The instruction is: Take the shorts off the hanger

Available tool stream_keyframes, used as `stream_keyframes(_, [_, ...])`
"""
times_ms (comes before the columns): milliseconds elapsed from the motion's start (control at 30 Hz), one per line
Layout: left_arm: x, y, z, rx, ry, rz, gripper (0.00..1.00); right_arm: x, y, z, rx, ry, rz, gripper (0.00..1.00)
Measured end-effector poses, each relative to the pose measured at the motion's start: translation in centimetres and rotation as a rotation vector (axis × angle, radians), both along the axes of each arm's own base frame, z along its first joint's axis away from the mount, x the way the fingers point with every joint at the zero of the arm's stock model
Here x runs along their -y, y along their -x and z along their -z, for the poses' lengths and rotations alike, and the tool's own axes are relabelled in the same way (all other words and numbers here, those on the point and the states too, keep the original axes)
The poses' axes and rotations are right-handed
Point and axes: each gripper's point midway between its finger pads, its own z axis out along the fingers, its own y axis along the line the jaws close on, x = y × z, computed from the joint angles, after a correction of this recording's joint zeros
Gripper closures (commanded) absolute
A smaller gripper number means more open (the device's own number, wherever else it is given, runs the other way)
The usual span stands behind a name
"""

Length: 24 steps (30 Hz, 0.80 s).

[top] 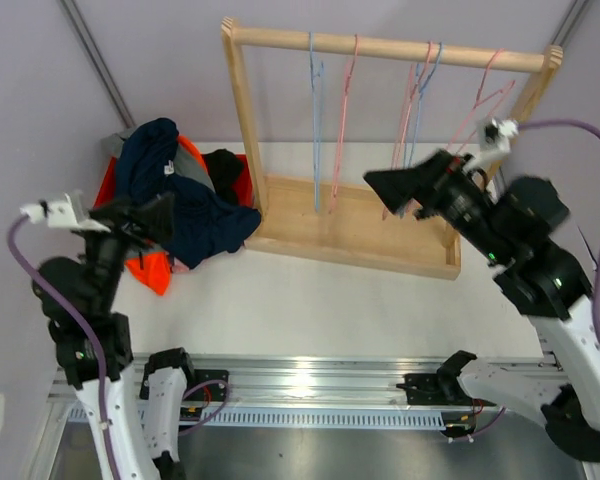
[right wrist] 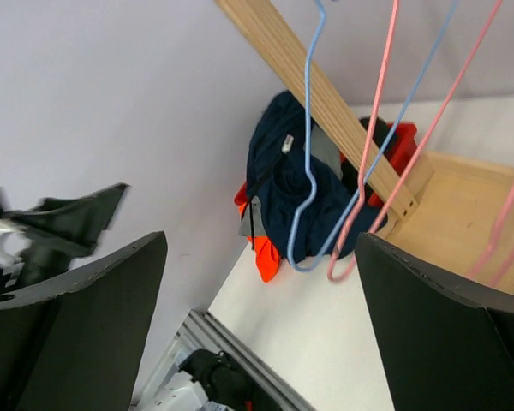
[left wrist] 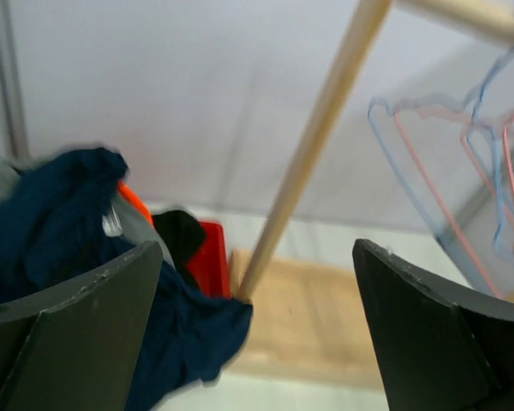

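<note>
Shorts [top: 185, 190] all lie heaped at the left, just beside the wooden rack [top: 380, 46]. My left gripper [top: 148, 217] hovers over the pile, spread and empty. The hangers [top: 338, 120] look bare. My right gripper [top: 395, 186], also spread, holds nothing. I judge the job essentially finished.

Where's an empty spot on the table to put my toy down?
The white table is bare in front of the wooden rack base. The base's left part is free too, under the hangers. The back left corner is crowded with the shorts pile.
</note>
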Motion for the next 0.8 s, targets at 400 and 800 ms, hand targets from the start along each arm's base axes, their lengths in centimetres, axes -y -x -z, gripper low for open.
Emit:
stream_keyframes(400, [2.8,0.9,17.7,-0.287,0.083,0.141,0.01,16.9,12.5,4.8,0.331,-0.157,0.311,0.01])
stream_keyframes(800, [3.4,1.1,17.9,-0.281,0.076,0.168,0.01,17.9,9.1,16.9,0.084,0.090,0.456,0.01])
